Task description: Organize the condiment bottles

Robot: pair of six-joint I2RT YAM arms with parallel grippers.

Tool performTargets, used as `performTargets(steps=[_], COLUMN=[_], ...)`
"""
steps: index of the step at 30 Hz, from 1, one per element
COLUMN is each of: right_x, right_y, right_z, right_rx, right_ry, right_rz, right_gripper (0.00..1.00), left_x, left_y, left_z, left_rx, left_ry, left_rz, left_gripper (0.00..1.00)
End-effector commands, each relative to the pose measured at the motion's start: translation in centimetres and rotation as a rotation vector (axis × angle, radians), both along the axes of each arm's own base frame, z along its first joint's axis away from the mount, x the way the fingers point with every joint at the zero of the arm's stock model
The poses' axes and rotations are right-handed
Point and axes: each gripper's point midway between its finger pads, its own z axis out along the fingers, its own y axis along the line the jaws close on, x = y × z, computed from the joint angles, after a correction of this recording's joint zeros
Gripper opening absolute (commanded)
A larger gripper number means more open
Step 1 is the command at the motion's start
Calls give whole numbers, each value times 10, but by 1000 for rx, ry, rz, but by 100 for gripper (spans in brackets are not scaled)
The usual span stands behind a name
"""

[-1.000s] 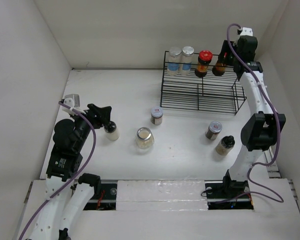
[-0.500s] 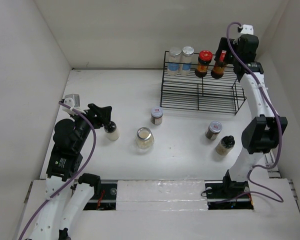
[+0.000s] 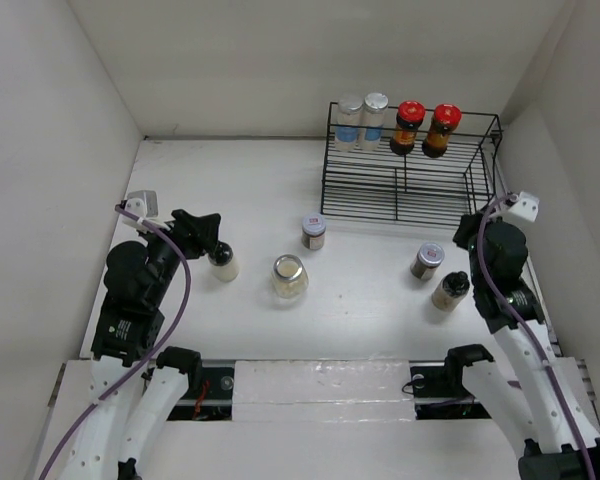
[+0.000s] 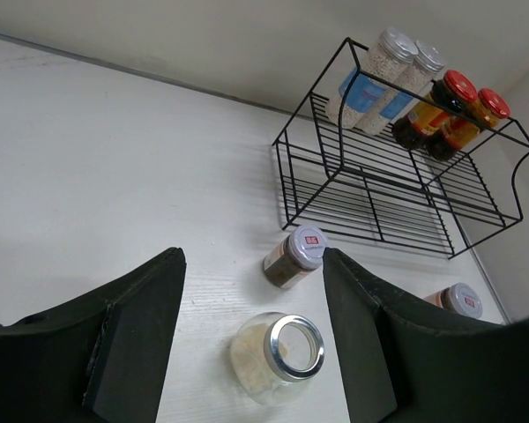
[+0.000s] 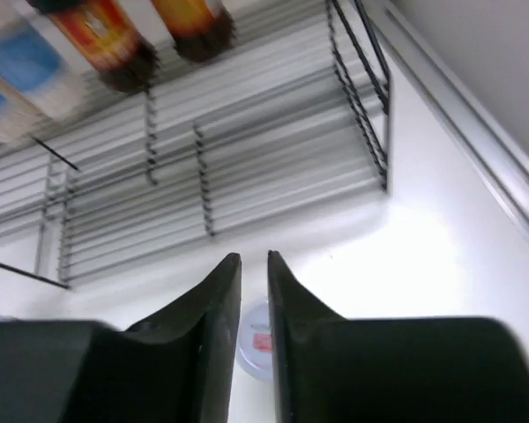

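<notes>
Five condiment bottles (image 3: 290, 275) wait mid-frame on the white counter (image 3: 365, 312); the left hand (image 4: 251, 256) gapes empty, and the right hand (image 5: 254, 257), pinched shut and empty, could topple the black-capped tan glass jar (image 3: 450, 290) beside it by descending closed.

White tabletop (image 3: 280, 190) boxed in by plain white walls (image 3: 280, 60) on three sides, under soft even light.

bright, even light; bottles (image 5: 106, 40) blurred r wrist.
</notes>
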Motion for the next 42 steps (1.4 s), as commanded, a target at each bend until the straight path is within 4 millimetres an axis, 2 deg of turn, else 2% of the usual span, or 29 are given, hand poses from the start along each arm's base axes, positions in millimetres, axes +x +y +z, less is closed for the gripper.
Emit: performTargets(steps=[1,2,3,4,5,11,14,16,18,19,23,25,27,29,33,36,39,42], right_x=[-25,-36,-43,-47,-46,-55,-65,-65,-69,-70,-77,-82,-83,-81,-80,-78,-77,-70], right_y=[-20,-26,-31,-35,-33,-14,-13,-8,-10,-5,1,8,14,21,27,40,62,88], right_z=[-22,-36,-41,-51,-51,-96,-118,-116,-121,-125,-135,-142,-141,-137,-141,-143,-134,-107], right_rx=[14,-7,17,20,19,109,121,118,131,120,109,83,70,84,76,82,84,89], right_ry=[82,149,161,189,190,376,454,446,452,473,547,602,612,598,630,650,633,561], right_rz=[-124,-145,-190,-219,-209,-171,-184,-160,-183,-164,-176,-153,-125,-107,-90,-38,55,158], right_gripper=[28,43,58,58,58,57,57,56,56,54,51,51,52,48,28,18,14,12], left_x=[2,2,0,1,0,-8,-11,-19,-25,-32,-36,-44,-43,-48,-53,-51,-49,-44], left_y=[0,0,1,2,3,4,1,3,6,5,8,6,8,9,10,10,9,7], left_z=[9,9,11,11,15,23,23,31,40,45,46,54,54,60,62,60,58,52], left_rx=[-1,-1,-3,-2,-4,-12,-12,-20,-28,-34,-38,-47,-48,-55,-60,-57,-55,-48], left_ry=[-39,-39,-48,-48,-57,-91,-91,-125,-157,-180,-189,-217,-217,-235,-245,-236,-227,-207], left_rz=[2,2,2,11,11,14,-7,-4,5,-4,7,-13,2,1,3,3,3,3], left_gripper=[59,59,59,59,60,61,63,63,63,63,64,64,64,64,65,65,65,65])
